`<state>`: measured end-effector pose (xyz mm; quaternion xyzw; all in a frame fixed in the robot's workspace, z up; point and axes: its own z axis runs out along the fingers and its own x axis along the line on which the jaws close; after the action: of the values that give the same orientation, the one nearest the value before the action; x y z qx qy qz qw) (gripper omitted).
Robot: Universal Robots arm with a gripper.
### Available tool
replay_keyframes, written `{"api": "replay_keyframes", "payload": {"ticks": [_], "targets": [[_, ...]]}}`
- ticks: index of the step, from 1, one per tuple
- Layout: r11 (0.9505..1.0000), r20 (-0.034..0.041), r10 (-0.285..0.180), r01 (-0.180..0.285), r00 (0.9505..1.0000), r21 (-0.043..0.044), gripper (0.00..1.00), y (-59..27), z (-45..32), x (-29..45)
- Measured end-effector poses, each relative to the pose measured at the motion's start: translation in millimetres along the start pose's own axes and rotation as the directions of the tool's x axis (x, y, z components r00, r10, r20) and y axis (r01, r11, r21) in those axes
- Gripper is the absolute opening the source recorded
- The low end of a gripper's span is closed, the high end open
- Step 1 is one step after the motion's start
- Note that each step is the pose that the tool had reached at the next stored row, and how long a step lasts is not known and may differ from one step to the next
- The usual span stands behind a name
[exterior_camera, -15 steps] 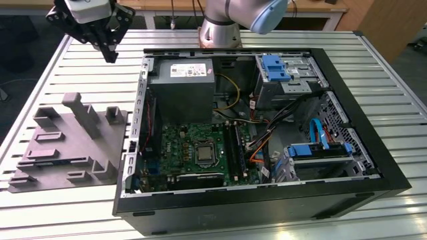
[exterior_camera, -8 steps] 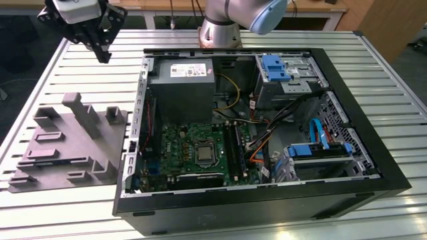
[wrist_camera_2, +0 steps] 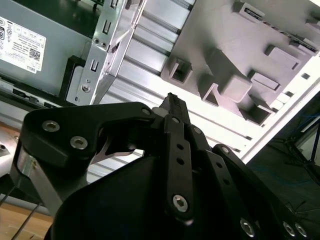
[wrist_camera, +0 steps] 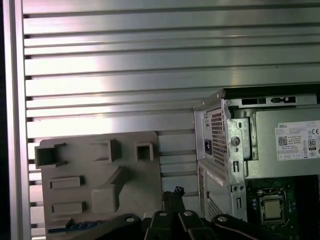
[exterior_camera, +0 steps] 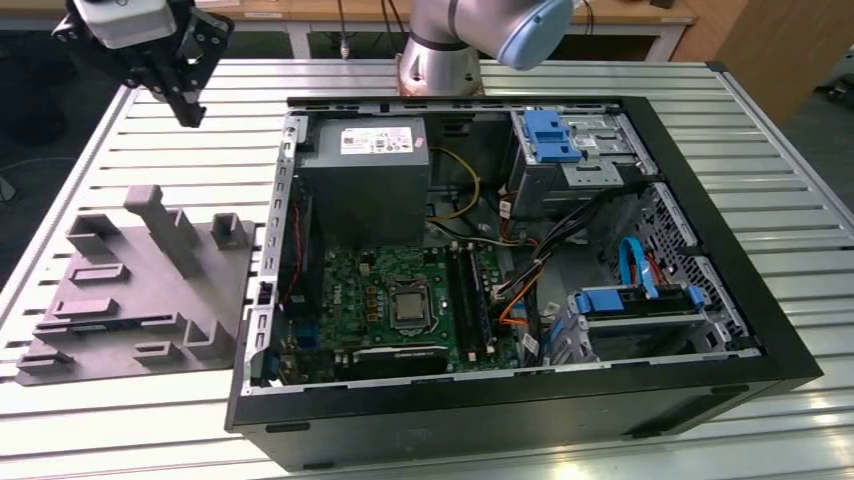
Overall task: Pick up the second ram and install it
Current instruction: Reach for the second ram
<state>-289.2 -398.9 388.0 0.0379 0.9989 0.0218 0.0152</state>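
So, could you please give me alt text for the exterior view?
A gripper hangs shut above the slatted table, beyond a grey tray. To the exterior view's right of the tray lies an open computer case showing a green board.

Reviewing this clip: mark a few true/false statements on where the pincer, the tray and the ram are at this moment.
1. The pincer grips the second ram. False: it is shut on nothing and hangs above the slatted table.
2. The grey tray lies on the table outside the computer case, on the exterior view's left of it. True.
3. The pincer is down inside the case. False: it is outside the case, near the tray's far end in the exterior view.
4. In the first wrist view, a blue stick, apparently the second ram, lies on the tray. True.
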Motion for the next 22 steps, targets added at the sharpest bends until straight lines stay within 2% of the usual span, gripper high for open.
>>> {"api": "replay_keyframes", "payload": {"ticks": [22], "targets": [[1.0000, 0.0000, 0.000, 0.000, 1.0000, 0.0000, 0.10, -4.1, 0.0, 53.5]]}}
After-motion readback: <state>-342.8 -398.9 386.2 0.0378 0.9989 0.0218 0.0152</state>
